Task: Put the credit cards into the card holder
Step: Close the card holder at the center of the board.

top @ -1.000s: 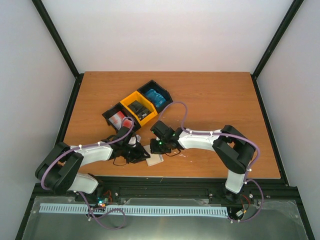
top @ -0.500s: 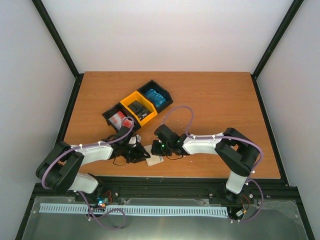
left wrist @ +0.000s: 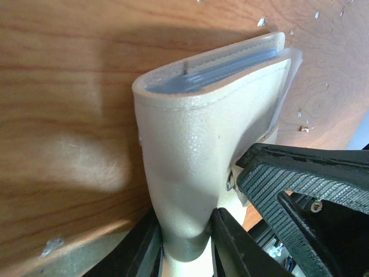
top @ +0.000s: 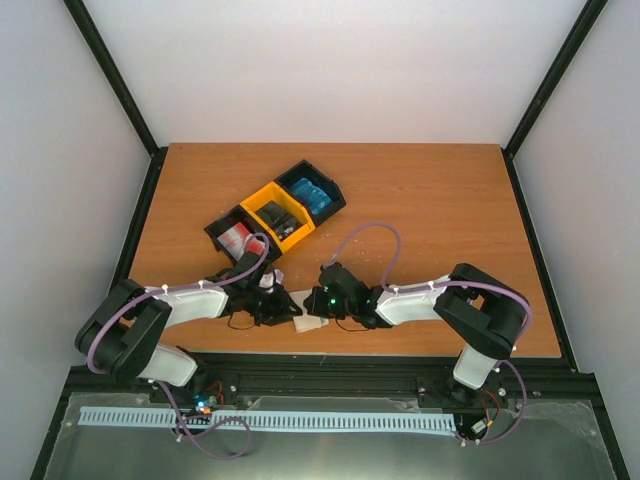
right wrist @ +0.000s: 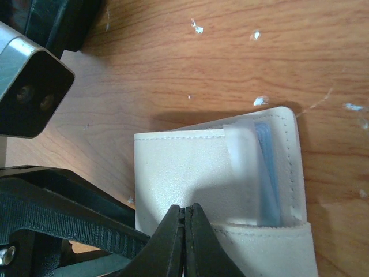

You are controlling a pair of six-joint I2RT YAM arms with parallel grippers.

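1. A black-and-yellow three-compartment tray (top: pixel 262 205) sits slantwise on the wooden bench (top: pixel 430 200), seen from above. Its left black section holds red-and-white credit cards (top: pixel 236 238), the yellow middle section holds black credit cards (top: pixel 281 216), and the right black section holds blue credit cards (top: pixel 311 194).
2. The beige card holder (top: pixel 311 323) lies at the near edge of the bench, apart from the tray and on its near side. It sits between the two arms' tips.
3. The left tool (left wrist: pixel 185 245) grips the card holder by its folded spine, one finger on each side of the cream leather. The right tool (right wrist: pixel 185 222) has its two fingers pressed together with nothing between them, and the tips meet over the card holder's outer cover.
4. Only the left wrist view looks into the card holder's mouth. The covers gape slightly at the far end, and the edges of pale grey-blue clear pockets (left wrist: pixel 213 69) show inside. No card can be made out in them. A ribbed black finger (left wrist: pixel 300 179) of the right tool sits against the card holder's right side.
5. Only the right wrist view shows the cover flat-on. It has a stitched cream face, a translucent flap beside a pale blue strip (right wrist: pixel 266 173) near the right edge, and a cream strap (right wrist: pixel 265 245) across the bottom.
6. The top view alone shows the tray and its cards. Neither wrist view shows whether the card holder's underside touches the bench.
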